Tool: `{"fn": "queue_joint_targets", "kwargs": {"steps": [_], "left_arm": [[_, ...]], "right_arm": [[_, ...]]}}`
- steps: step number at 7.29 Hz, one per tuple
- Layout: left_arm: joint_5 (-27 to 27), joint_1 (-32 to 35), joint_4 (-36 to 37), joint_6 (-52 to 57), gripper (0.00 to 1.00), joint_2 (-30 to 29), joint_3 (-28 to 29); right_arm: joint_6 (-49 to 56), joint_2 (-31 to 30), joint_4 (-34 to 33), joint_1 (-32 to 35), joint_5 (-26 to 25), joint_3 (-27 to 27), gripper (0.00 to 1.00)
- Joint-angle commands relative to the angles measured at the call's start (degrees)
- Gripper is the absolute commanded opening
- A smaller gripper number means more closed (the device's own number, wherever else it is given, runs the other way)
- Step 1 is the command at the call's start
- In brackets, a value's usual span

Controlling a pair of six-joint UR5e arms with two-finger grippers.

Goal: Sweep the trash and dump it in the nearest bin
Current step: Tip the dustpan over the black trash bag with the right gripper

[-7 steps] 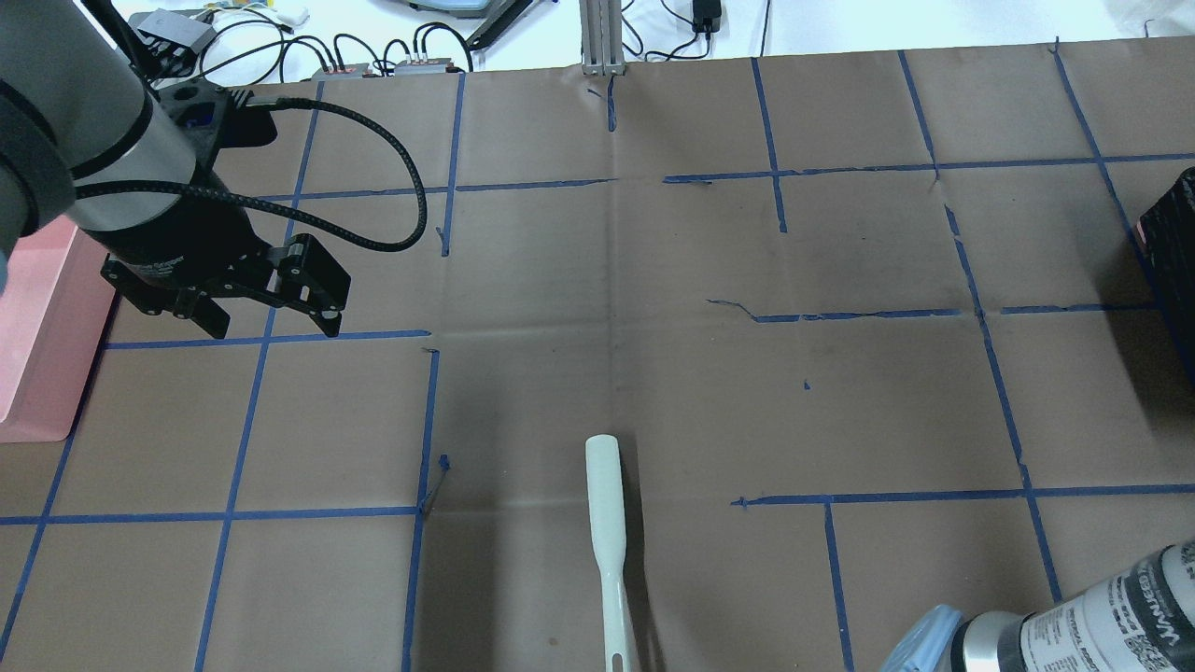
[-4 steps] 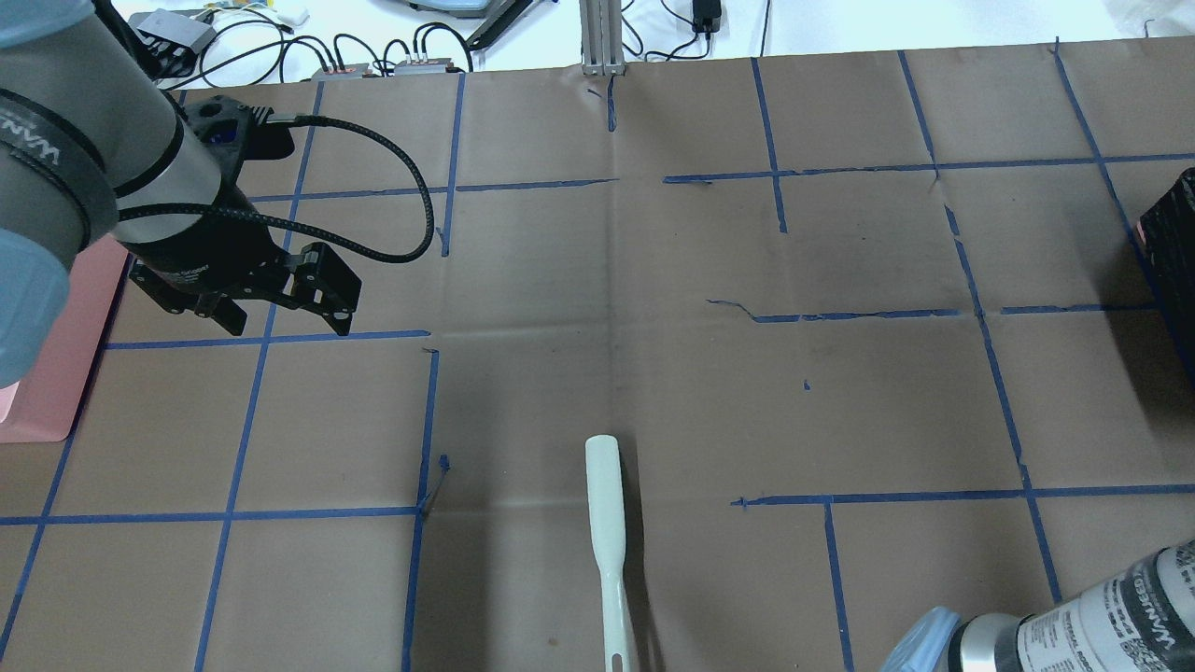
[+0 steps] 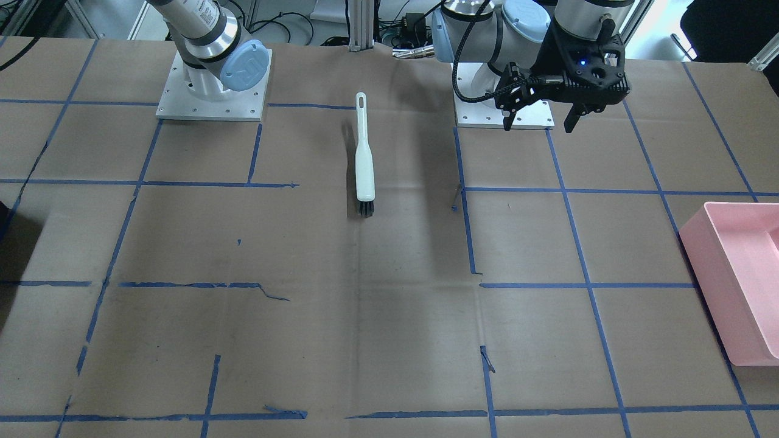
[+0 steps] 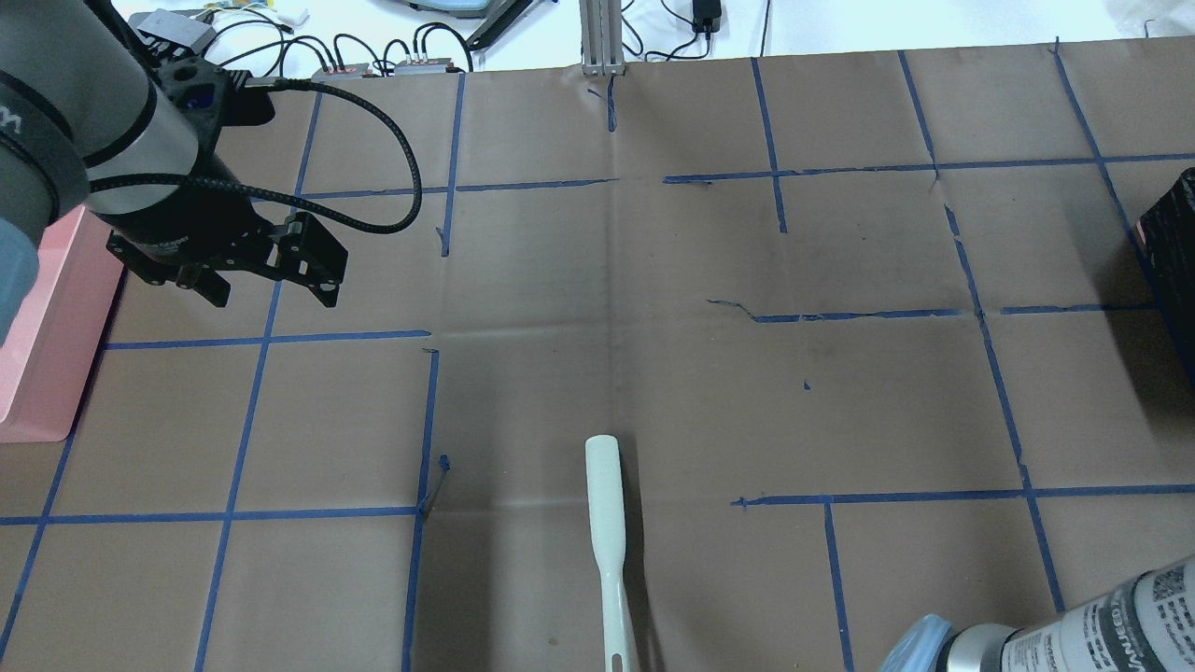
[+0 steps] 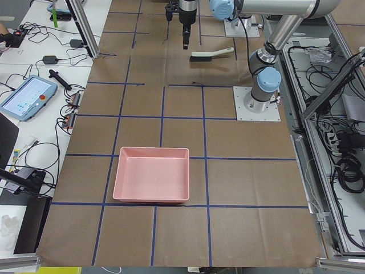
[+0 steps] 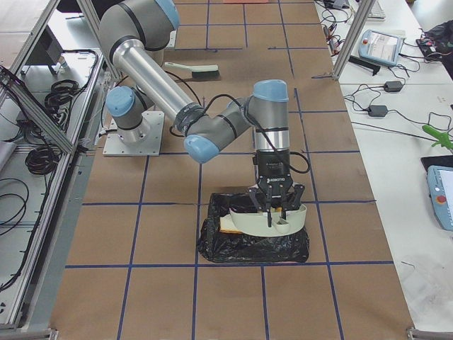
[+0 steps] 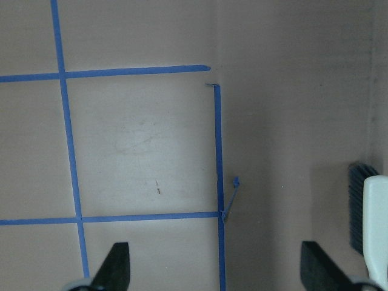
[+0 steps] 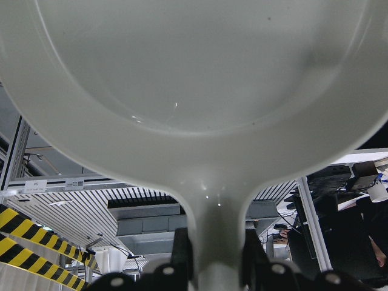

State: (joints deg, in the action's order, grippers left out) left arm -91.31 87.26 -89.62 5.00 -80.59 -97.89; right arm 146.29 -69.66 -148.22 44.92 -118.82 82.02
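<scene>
left gripper [image 4: 273, 299], wide open and empty, has shifted toward pink bin [image 4: 47, 373]; right gripper [image 8: 217, 257] clamps dustpan [image 8: 200, 91].

— What colour are the arms?
— Silver-grey tubes with pale blue joint caps [image 3: 245, 66], each bolted onto a square white base plate [image 3: 182, 108].
— And the wrists?
— Black, with black fingers [image 7: 320, 265]. A braided black cable [image 4: 414, 187] loops along the left arm [image 4: 84, 121], and a blue light [image 3: 583, 61] glows there.

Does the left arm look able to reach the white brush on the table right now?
Probably yes: the left tool hangs open and empty, and only bare table lies between it and the brush; nothing covers its handle.
</scene>
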Motion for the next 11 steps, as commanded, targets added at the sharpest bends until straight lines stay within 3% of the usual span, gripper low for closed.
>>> {"fn": "queue_joint_targets", "kwargs": {"steps": [1, 4, 7, 11], "left_arm": [[-0.01, 0.01, 0.06, 0.71, 1.0, -0.36, 0.34], [-0.09, -0.07, -0.03, 0.89, 1.0, -1.58, 1.65], [-0.7, -0.07, 0.06, 0.89, 1.0, -2.37, 1.83], [-0.62, -0.07, -0.03, 0.98, 1.0, -2.99, 2.09]], "right_arm": [[-6.16, -5.2, 0.03, 0.17, 2.8, 5.76, 0.04], [-19.76, -12.32, 1.51, 0.25, 8.59, 13.5, 0.04], [-36.98, -19.53, 13.09, 3.75, 12.73, 17.55, 0.04], [-65.09, -22.88, 26.64, 15.69, 14.05, 18.35, 0.04]]}}
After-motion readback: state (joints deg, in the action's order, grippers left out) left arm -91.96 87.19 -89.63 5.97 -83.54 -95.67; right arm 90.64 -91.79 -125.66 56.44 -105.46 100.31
